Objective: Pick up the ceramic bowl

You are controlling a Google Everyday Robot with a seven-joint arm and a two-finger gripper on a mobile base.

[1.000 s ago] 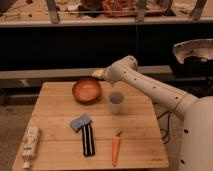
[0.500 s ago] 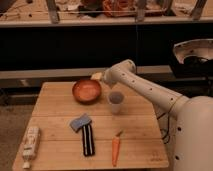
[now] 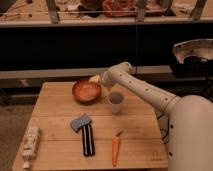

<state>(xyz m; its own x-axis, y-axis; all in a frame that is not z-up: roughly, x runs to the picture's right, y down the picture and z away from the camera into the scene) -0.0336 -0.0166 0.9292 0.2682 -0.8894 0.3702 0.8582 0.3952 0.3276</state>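
My pincer (image 3: pixel 96 80) hangs at the far rim of the ceramic bowl (image 3: pixel 86 92) on the bench (image 3: pixel 55 110), partly hidden by my arm; it is open.

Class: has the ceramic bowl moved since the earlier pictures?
No: the ceramic bowl sits as before beside the cup, with the gripper at its far rim.
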